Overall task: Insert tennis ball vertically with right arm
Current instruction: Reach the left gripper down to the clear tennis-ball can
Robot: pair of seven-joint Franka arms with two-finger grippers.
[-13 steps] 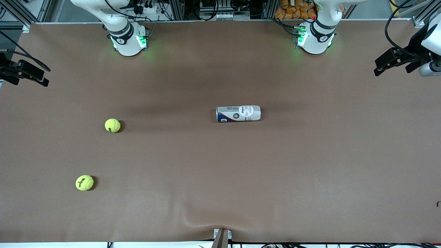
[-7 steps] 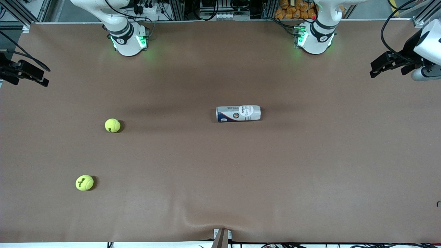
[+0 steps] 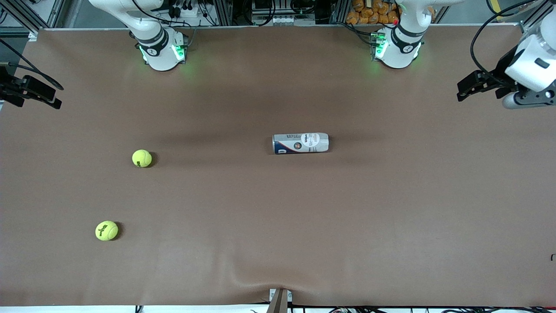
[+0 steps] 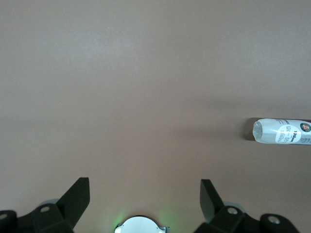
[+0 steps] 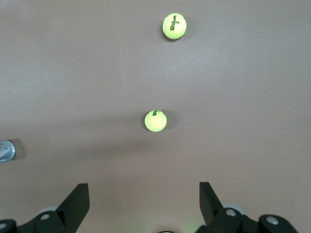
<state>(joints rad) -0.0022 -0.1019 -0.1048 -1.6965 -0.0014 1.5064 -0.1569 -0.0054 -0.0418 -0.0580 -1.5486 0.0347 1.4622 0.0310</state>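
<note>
Left hand (image 3: 464, 89) has edged inward over the table (image 3: 278, 208).

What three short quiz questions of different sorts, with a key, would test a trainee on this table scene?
1. True or false: the ball can stands upright on the table.
2. How many tennis balls lie on the table?
3. Which ball is nearer to the front camera? A) the one printed with a 3; B) the other ball.

Key
1. False. The can lies on its side near the table's middle.
2. Two, both toward the right arm's end of the table.
3. A.

Extra note: the right end effector and the left end effector are both open and hold nothing.
</note>
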